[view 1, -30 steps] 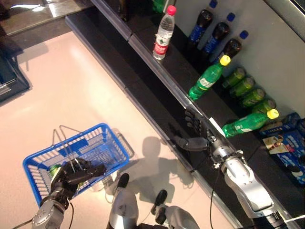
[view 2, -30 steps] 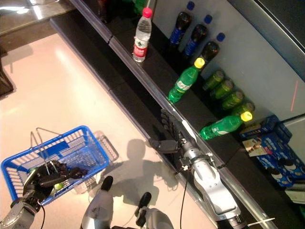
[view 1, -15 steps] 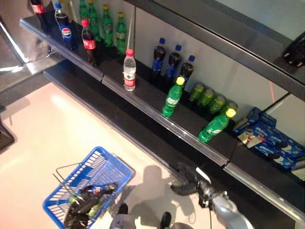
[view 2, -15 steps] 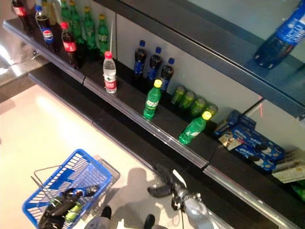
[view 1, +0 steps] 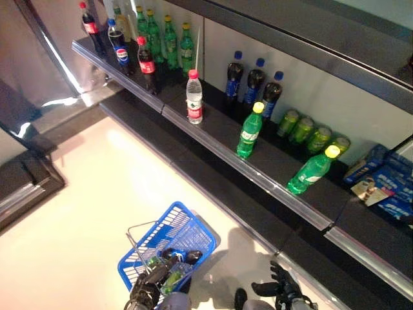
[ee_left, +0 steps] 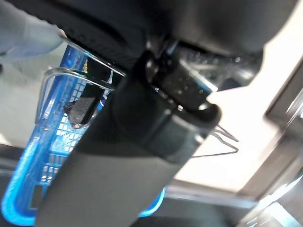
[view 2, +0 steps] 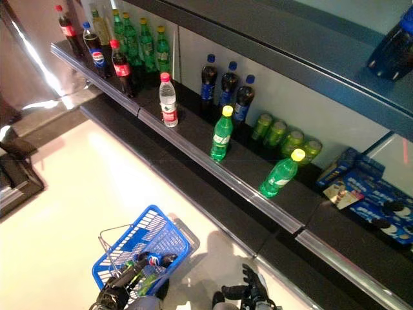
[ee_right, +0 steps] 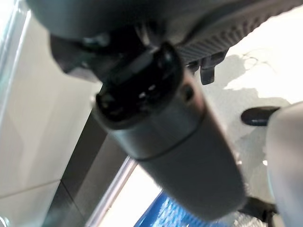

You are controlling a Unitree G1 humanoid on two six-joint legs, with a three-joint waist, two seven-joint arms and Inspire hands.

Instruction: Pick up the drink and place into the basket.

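The blue basket (view 1: 147, 234) hangs low at the left, held by its thin wire handles (ee_left: 71, 78) in my left hand (view 1: 147, 292), which is shut on them. Green drinks (view 1: 169, 279) and a dark drink (view 2: 153, 261) lie inside it. My right hand (view 1: 280, 289) is low at the bottom, open and empty, below the shelf's front edge. On the shelf stand a clear water bottle with a red cap (view 1: 194, 97), two green bottles with yellow caps (view 1: 250, 131) (view 1: 313, 170), and dark bottles with blue caps (view 1: 253, 80).
The long dark shelf (view 1: 219, 145) runs from upper left to lower right, with a lower ledge (view 1: 213, 194) beneath it. Green cans (view 1: 310, 132) and blue boxes (view 1: 387, 187) stand at the back right. Cola and green bottles (view 1: 145, 39) crowd the far left end.
The camera has tilted up and pulled back, so more of the shelf shows. My right hand has drawn back from the shelf edge and hangs lower. The basket stays in my left hand.
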